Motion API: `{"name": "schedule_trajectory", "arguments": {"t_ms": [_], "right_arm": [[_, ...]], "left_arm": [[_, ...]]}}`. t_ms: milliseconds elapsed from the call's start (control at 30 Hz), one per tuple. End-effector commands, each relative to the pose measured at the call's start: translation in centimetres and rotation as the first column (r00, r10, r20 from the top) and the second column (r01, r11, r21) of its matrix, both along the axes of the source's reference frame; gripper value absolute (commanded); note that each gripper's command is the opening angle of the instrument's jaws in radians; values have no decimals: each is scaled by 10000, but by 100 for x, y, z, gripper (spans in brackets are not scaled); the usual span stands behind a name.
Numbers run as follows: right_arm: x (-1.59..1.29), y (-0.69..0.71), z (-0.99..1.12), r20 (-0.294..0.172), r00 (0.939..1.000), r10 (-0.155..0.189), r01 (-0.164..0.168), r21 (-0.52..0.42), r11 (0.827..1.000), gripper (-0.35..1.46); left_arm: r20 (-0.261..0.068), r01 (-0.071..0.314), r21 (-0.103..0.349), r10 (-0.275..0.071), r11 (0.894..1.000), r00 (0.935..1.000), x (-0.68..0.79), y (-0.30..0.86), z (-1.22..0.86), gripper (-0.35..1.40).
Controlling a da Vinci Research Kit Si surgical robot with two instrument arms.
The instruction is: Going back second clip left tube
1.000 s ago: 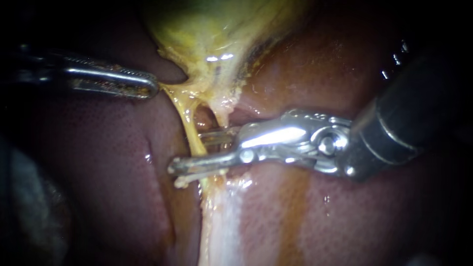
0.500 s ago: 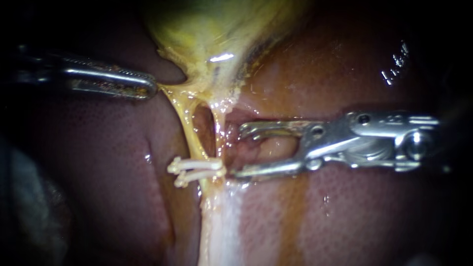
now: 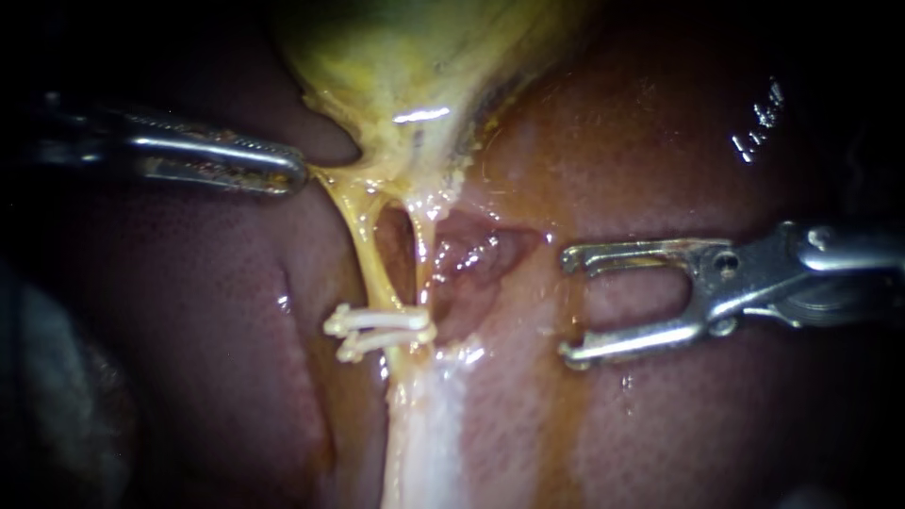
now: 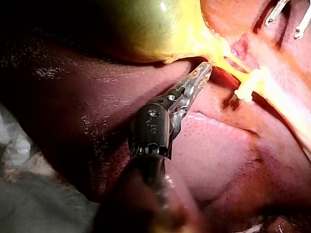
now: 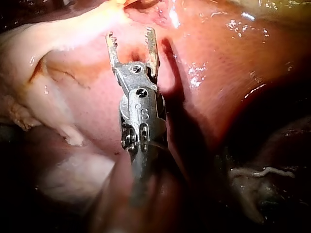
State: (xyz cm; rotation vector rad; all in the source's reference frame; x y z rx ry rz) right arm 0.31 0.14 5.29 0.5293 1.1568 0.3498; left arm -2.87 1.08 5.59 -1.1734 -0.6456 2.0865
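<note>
1. Two white clips (image 3: pixel 377 332) cross the left tube (image 3: pixel 370 259), one just beside the other. Their overlapping ends are hard to separate.
2. My right instrument (image 3: pixel 568 307) is well apart from the clips, its jaws spread and empty over the liver (image 3: pixel 660 424). Its shaft is cut off at the edge.
3. My left instrument (image 3: pixel 300 172), beyond the clips, pinches the yellow edge of the gallbladder (image 3: pixel 405 66). Its shaft fades into shadow.

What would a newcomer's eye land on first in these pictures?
Two pale clips cross the left tube mid-scene, below the yellow-green gallbladder. To their right, the right instrument hangs over the liver with jaws wide open. The left instrument grips the gallbladder's yellow edge in its jaws.
</note>
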Motion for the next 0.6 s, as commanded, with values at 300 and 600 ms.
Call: {"name": "schedule_trajectory", "arguments": {"t_ms": [300, 600], "right_arm": [[-4, 1, -2, -9, 10000, -46, 46, -33, 10000, 50], [-5, 0, -2, -13, 10000, -53, 53, -33, 10000, 50]], "left_arm": [[73, -135, 6, 135, 9999, 9999, -25, -10, 19, -35], [110, -201, -8, 201, 9998, 9997, -32, -14, 27, -35]]}}
